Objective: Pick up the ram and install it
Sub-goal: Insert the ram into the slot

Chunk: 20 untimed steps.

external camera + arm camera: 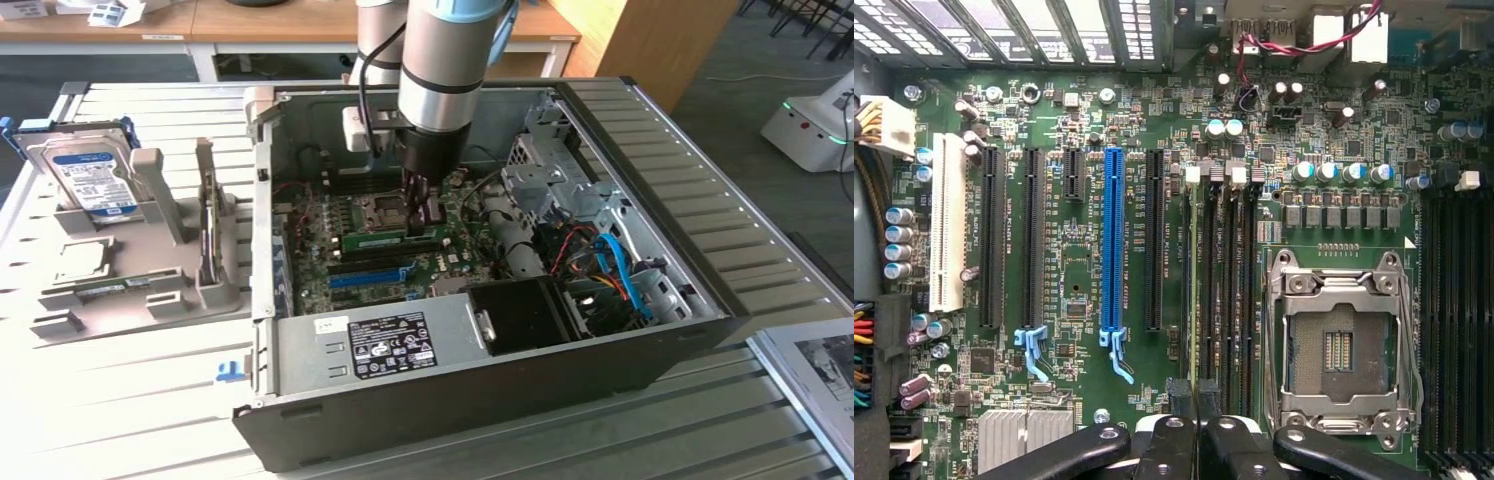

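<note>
Gripper [427, 222]: reaching down into the open computer case [467, 400], hanging low over the motherboard [318, 228].
Grip: the fingertips [1179, 393] are pinching almost together, clamping the ram [380, 238] by its top edge.
Ram: standing on edge along the memory slots [1229, 280], just beside the processor socket [1339, 345]; I cannot tell whether it is sitting fully in a slot.

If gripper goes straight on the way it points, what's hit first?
Probably the black memory slots beside the CPU socket, through the ram the gripper is shut on; depth unclear.
</note>
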{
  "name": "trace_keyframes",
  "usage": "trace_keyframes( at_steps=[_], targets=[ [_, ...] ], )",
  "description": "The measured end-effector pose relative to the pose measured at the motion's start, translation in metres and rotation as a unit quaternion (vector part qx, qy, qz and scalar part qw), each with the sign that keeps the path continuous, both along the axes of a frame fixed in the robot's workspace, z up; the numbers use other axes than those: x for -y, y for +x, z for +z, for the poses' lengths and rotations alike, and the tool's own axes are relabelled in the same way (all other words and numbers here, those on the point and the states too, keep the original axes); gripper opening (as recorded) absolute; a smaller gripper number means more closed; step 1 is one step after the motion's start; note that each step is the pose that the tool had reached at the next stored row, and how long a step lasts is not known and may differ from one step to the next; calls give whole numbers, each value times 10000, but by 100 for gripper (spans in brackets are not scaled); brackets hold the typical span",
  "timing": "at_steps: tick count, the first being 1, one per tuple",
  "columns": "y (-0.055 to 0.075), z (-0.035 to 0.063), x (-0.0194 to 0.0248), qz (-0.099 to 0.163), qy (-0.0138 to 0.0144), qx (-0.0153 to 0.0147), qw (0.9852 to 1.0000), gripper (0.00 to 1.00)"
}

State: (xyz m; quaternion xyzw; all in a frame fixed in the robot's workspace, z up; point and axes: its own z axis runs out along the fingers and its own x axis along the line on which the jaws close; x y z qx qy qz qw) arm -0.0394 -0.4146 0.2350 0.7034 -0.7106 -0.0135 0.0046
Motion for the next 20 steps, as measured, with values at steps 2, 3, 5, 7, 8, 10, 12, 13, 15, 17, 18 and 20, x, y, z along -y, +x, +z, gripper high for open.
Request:
trace_keyframes(
  at_steps=[2,3,5,7,8,10,12,13,15,17,18,20],
  targets=[
    [0,0,0,-9,0,0,10000,12],
    [0,0,0,-11,0,0,10000,12],
    [0,0,0,-12,0,0,10000,12],
    [0,0,0,-15,0,0,10000,12],
    [0,0,0,-22,0,0,10000,12],
    [0,-1,0,-42,1,0,10000,12],
    [0,-1,0,-63,0,0,10000,12],
    [0,-1,0,-67,0,0,10000,12],
    [0,-1,0,-68,1,0,10000,12],
    [0,-4,0,-68,1,0,10000,12],
    [0,-9,0,-68,2,1,10000,12],
    [0,-18,0,-67,0,0,10000,12]
  ],
)
